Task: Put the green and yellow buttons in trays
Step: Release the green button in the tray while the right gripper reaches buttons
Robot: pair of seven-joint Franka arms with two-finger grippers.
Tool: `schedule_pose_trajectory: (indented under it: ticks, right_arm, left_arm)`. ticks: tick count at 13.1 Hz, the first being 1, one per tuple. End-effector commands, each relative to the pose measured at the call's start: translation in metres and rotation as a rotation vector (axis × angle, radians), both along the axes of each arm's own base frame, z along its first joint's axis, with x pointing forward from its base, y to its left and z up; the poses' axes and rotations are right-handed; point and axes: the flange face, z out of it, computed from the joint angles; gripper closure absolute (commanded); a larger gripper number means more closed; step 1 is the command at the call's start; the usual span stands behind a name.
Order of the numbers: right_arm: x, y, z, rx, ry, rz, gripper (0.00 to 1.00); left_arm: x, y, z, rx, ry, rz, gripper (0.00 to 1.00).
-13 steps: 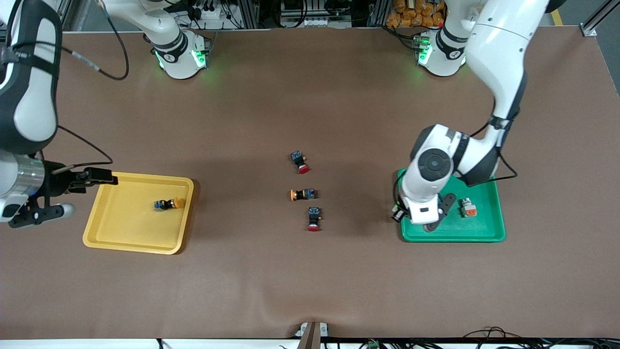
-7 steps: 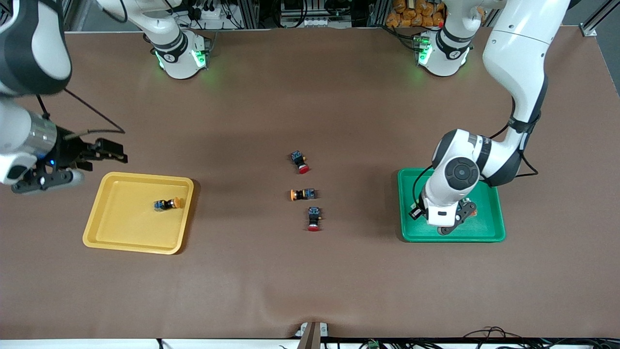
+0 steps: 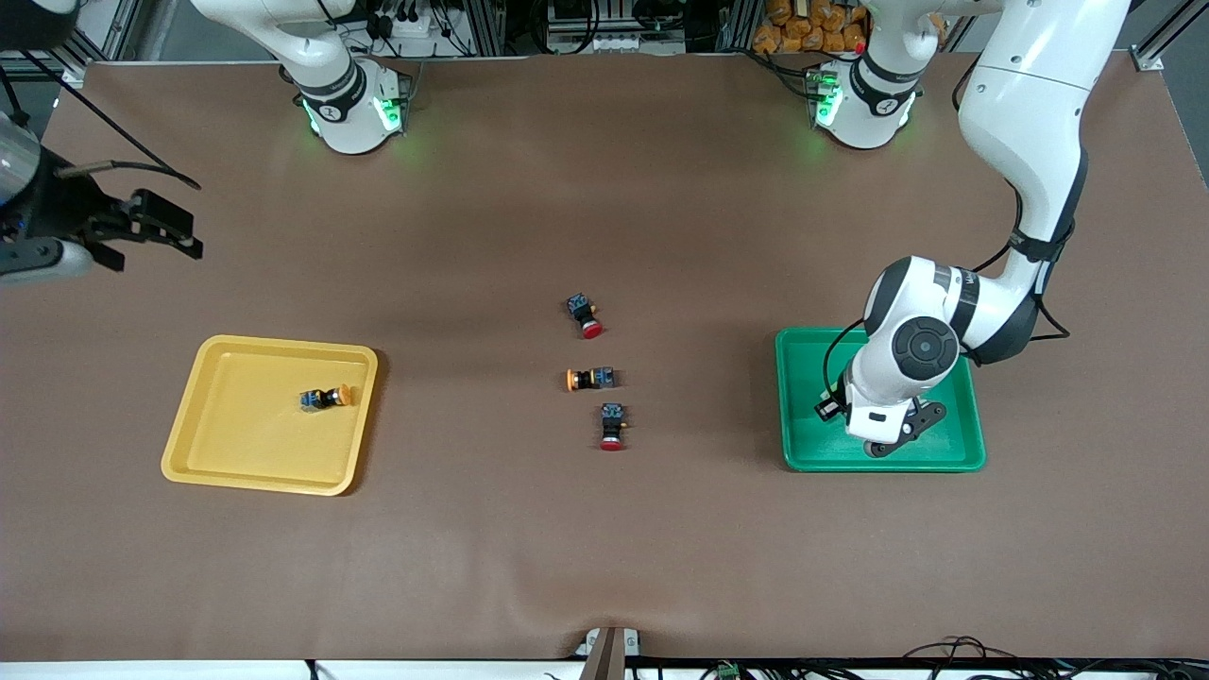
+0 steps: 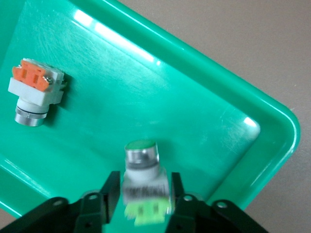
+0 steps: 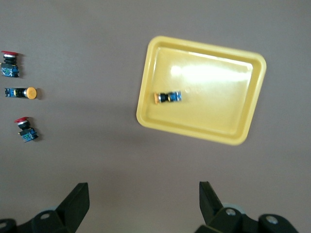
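Left gripper [image 4: 141, 204] is hanging over the green tray [image 3: 798, 453], fingers [image 4: 108, 191] opening to release a green-faced button [image 4: 142, 182]. An orange-faced button [image 4: 35, 91] is lying in the same tray. Right gripper [image 3: 156, 227] is waiting up over the bare surface [image 3: 604, 548] at the right arm's end, fingers spread apart. One yellow-capped button [image 3: 328, 396] is sitting in the yellow tray [image 3: 189, 453]; the other [image 3: 589, 379] is lying mid-surface between two red-capped buttons [image 3: 586, 315].
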Motion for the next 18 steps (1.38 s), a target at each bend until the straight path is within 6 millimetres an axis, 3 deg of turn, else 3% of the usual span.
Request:
schedule_pose_trajectory:
  ticks: [1,5,7,8,12,14,17,18]
  right_arm:
    - [-0.006,0.016,-0.008,-0.029,0.042,-0.123,0.0]
    - [0.008,0.127,-0.063,-0.062,0.128,-0.308,0.0]
    - [0.019,0.186,-0.111,-0.072,0.157,-0.42,0.0]
    - [0.018,0.218,-0.136,-0.096,0.186,-0.468,0.0]
    - [0.019,0.326,-0.241,-0.069,0.208,-0.678,0.0]
    - [0.011,0.374,-0.282,-0.047,0.207,-0.791,0.0]
    - [-0.005,0.425,-0.329,0.009,0.185,-0.926,0.0]
    - [-0.007,0.431,-0.341,0.031,0.183,-0.953,0.0]
  left_arm:
    - [0.001,0.01,0.031,0.014,-0.014,0.021,0.0]
    - [0.016,0.031,0.123,0.045,-0.056,0.05,0.0]
    - [0.02,0.033,0.183,0.058,-0.085,0.052,0.0]
    - [0.022,0.034,0.203,0.063,-0.076,0.017,0.0]
    - [0.016,0.043,0.269,0.084,-0.04,-0.138,0.0]
    - [0.009,0.048,0.295,0.081,-0.051,-0.247,0.0]
    - [-0.006,0.051,0.322,0.088,-0.041,-0.305,0.0]
    - [-0.008,0.051,0.327,0.075,-0.045,-0.319,0.0]
